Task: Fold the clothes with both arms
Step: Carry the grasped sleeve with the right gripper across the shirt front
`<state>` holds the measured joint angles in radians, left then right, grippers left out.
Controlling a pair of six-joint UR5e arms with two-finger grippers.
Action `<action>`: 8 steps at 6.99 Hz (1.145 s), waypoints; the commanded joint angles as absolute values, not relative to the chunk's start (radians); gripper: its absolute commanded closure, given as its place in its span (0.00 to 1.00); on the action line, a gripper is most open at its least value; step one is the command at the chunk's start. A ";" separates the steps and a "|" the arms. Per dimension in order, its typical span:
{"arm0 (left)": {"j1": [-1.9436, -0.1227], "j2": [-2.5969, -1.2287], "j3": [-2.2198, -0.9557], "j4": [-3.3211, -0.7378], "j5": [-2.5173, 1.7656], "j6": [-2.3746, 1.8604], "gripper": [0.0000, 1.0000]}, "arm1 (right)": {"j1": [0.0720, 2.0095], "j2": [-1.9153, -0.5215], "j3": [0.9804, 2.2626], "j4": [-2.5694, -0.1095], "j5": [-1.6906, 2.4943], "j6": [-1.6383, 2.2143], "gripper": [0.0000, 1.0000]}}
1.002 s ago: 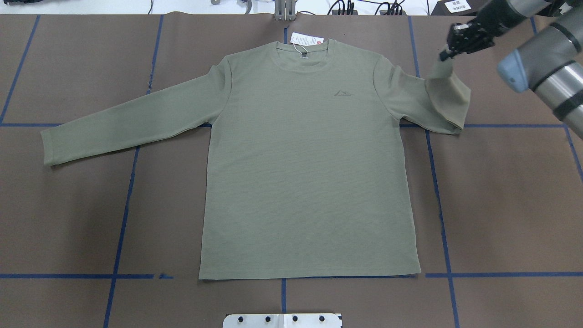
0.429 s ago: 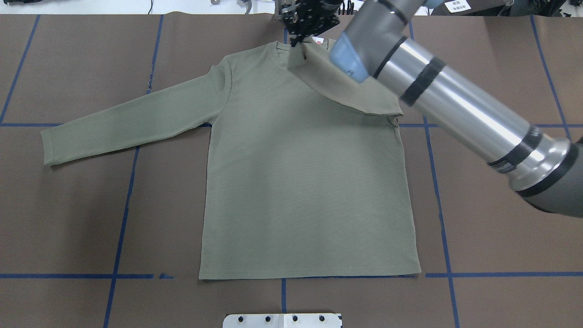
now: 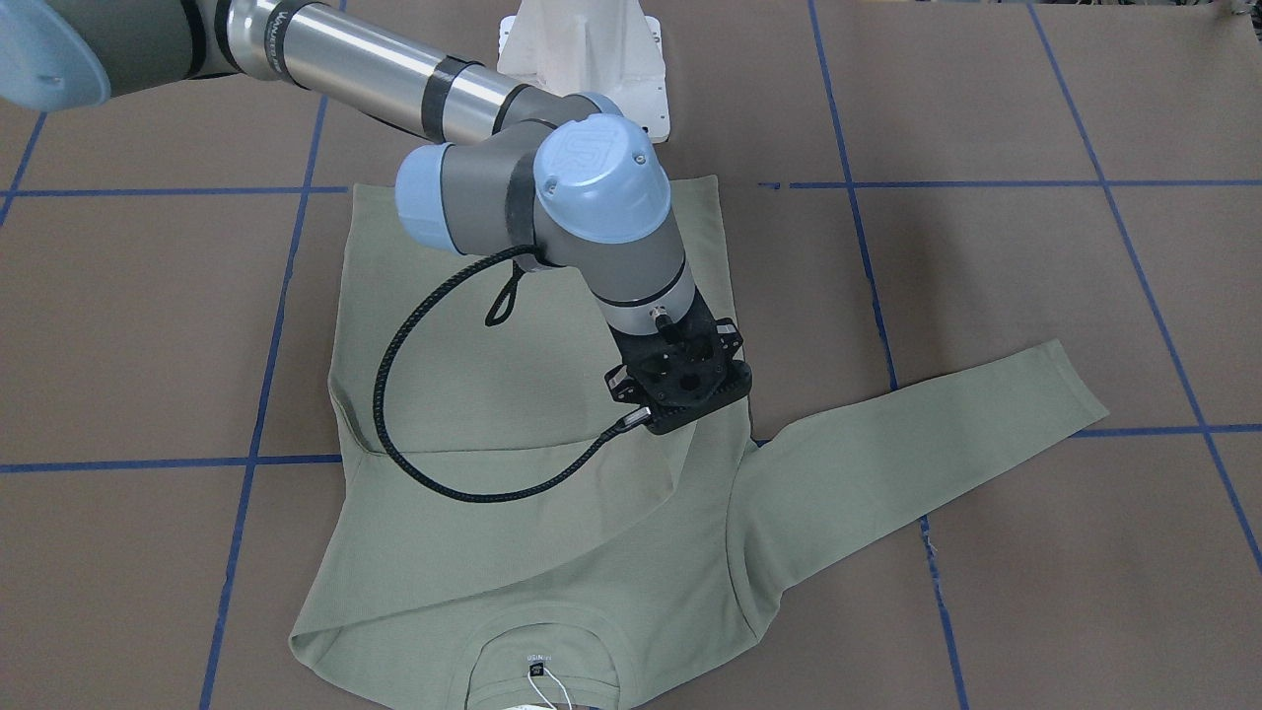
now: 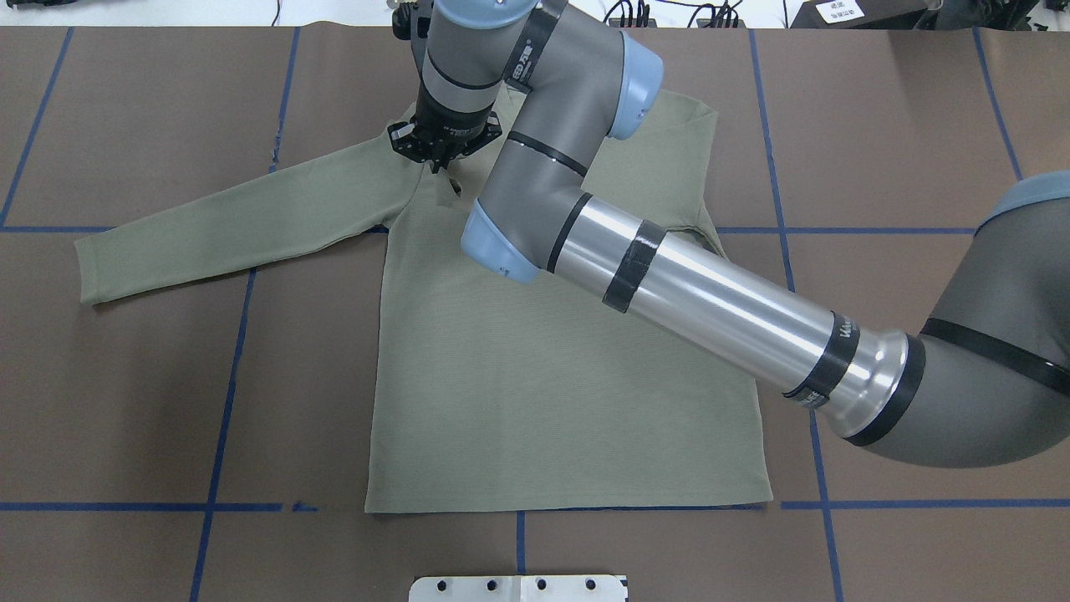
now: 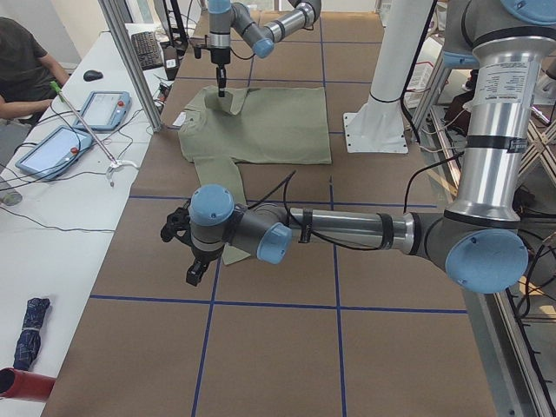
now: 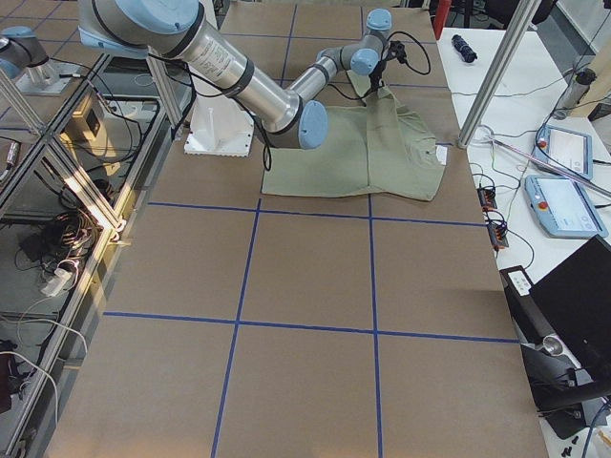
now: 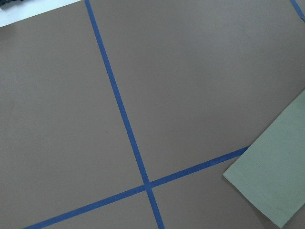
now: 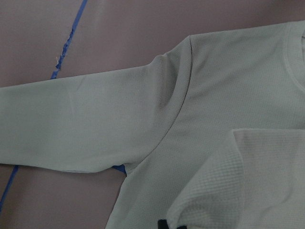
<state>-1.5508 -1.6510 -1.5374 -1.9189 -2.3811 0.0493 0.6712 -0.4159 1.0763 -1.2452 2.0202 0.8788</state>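
the sage-green long-sleeved shirt lies flat in the middle of the brown table, one sleeve stretched out to the overhead view's left, the other folded across the chest toward that same shoulder. the left gripper hangs near the outstretched sleeve's cuff (only the side view shows it, so i cannot tell whether it is open or closed). the right gripper pinches the folded sleeve's cuff just over the shoulder seam. the right arm crosses above the chest and hides the collar from overhead. blue tape lines grid the table.
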 commanded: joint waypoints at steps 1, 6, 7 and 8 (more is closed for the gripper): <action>-1.551 -1.652 -1.537 -1.924 -2.381 0.049 0.00 | 0.634 -0.416 1.036 -1.191 1.977 0.881 0.89; -1.551 -1.651 -1.525 -1.931 -2.382 0.051 0.00 | 0.561 -0.394 1.029 -1.129 1.876 0.975 0.01; -1.549 -1.652 -1.519 -1.933 -2.381 0.011 0.00 | 0.571 -0.400 1.037 -1.143 1.882 1.032 0.01; -1.510 -1.651 -1.516 -2.000 -2.373 -0.103 0.00 | 0.596 -0.435 1.083 -1.226 1.922 1.034 0.01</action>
